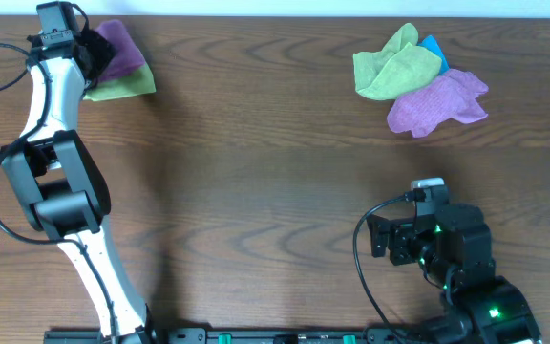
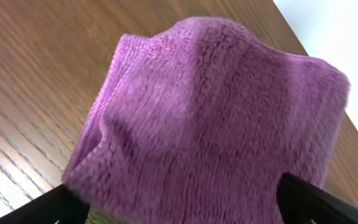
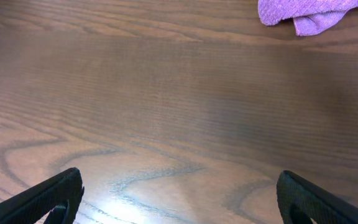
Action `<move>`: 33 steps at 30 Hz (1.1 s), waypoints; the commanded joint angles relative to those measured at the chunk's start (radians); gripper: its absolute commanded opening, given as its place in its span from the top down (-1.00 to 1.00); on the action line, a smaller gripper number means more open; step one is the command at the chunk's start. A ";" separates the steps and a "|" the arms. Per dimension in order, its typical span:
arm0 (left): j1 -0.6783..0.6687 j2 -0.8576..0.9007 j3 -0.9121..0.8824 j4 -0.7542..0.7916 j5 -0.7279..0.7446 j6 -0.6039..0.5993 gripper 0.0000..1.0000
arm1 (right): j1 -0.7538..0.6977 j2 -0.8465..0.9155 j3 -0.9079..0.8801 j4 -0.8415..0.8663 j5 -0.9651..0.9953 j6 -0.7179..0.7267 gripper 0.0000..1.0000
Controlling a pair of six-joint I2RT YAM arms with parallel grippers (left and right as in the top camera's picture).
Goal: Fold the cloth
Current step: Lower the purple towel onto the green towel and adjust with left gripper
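Note:
The cloth [image 1: 120, 46] is a purple towel lying bunched in a dome at the far left back of the table, on top of a light green cloth [image 1: 127, 88]. No white tag shows. It fills the left wrist view [image 2: 216, 112]. My left gripper [image 1: 92, 53] reaches out to it, and its fingers [image 2: 176, 208] are spread wide on either side of the near edge of the cloth, not clamped on it. My right gripper [image 1: 378, 239] is open and empty well above bare wood at the front right [image 3: 179, 199].
A pile at the back right holds a second, lilac-purple cloth [image 1: 437, 103], a light green cloth [image 1: 394, 65] and a bit of blue cloth [image 1: 434, 48]. The lilac cloth's edge shows in the right wrist view [image 3: 303, 12]. The table's back edge is just behind both piles.

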 commanded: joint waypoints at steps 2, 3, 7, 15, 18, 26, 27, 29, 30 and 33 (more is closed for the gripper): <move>0.005 0.010 0.019 -0.010 -0.017 0.009 -0.91 | -0.009 -0.001 -0.005 -0.001 0.014 0.017 -0.99; 0.005 0.009 0.019 -0.014 -0.017 0.009 -0.91 | -0.009 -0.001 -0.005 -0.001 0.014 0.017 -0.99; 0.005 -0.009 0.019 -0.041 -0.013 0.016 -0.91 | -0.009 -0.001 -0.005 -0.001 0.014 0.017 -0.99; 0.004 -0.130 0.019 -0.179 0.039 0.030 -0.91 | -0.009 -0.001 -0.005 -0.001 0.014 0.017 -0.99; 0.000 -0.186 0.019 -0.229 0.056 0.022 -0.91 | -0.009 -0.001 -0.005 -0.001 0.014 0.017 -0.99; -0.039 -0.301 0.019 -0.387 0.138 0.024 -0.93 | -0.009 -0.001 -0.005 -0.001 0.014 0.017 -0.98; -0.050 -0.312 0.019 -0.408 0.160 0.024 -0.94 | -0.009 -0.001 -0.005 -0.001 0.014 0.017 -0.99; -0.070 -0.330 0.019 -0.439 0.198 0.031 -0.95 | -0.009 -0.001 -0.005 -0.001 0.014 0.017 -0.98; -0.082 -0.338 0.019 -0.451 0.218 0.038 -0.93 | -0.009 -0.001 -0.005 -0.001 0.014 0.017 -0.99; -0.115 -0.353 0.019 -0.482 0.257 0.038 -0.91 | -0.009 -0.001 -0.005 -0.001 0.014 0.017 -0.98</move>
